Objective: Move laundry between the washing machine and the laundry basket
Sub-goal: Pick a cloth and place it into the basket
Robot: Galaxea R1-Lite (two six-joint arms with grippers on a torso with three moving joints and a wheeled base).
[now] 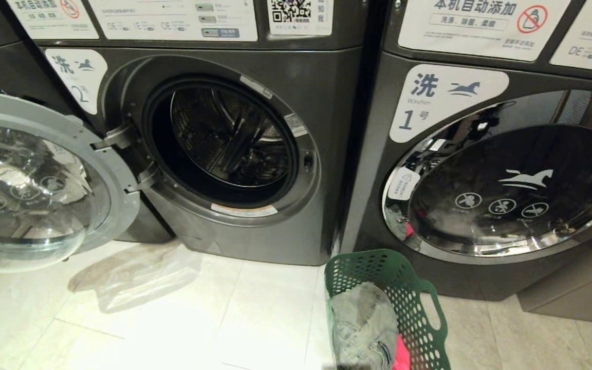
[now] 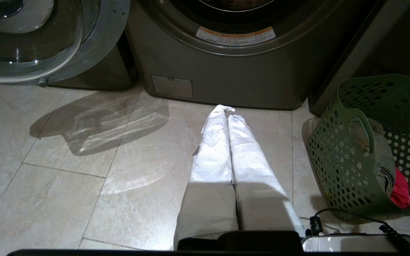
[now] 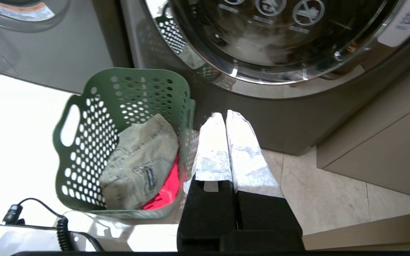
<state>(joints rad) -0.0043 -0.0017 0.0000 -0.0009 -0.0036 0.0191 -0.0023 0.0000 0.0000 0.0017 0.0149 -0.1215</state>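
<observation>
The washing machine (image 1: 285,205), labelled 2, stands with its round glass door (image 1: 34,180) swung wide to the left and its drum (image 1: 224,136) exposed. To its right on the floor sits the green perforated laundry basket (image 1: 409,293), holding laundry: a faded denim garment (image 1: 365,324) over something pink-red (image 3: 166,190). Neither arm shows in the head view. My left gripper (image 2: 226,109) is shut and empty, well above the floor before the machine. My right gripper (image 3: 225,114) is shut and empty, just right of the basket (image 3: 84,142).
A like machine labelled 1 (image 1: 481,169), door closed, stands right behind the basket. Another machine stands at the far left behind the open door. A coiled black cable (image 2: 386,227) lies near the basket. Pale tiled floor (image 1: 198,318) spreads in front.
</observation>
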